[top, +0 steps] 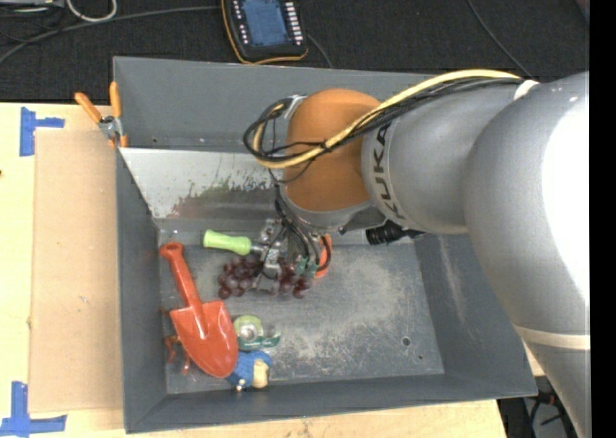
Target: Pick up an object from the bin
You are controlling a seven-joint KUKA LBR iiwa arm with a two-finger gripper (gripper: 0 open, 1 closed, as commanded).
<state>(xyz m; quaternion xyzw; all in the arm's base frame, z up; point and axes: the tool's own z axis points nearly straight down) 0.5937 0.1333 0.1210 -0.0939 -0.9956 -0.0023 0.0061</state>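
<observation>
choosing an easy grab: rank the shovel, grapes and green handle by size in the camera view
1. shovel
2. grapes and green handle: look close, grapes partly hidden under the gripper, so no ranking

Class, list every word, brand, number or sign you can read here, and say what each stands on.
"KUKA": on the grey arm, beside its orange cover.
Control pendant behind the bin: its screen's writing is too small to read.
Red toy shovel and the other things in the bin: no readable writing.
</observation>
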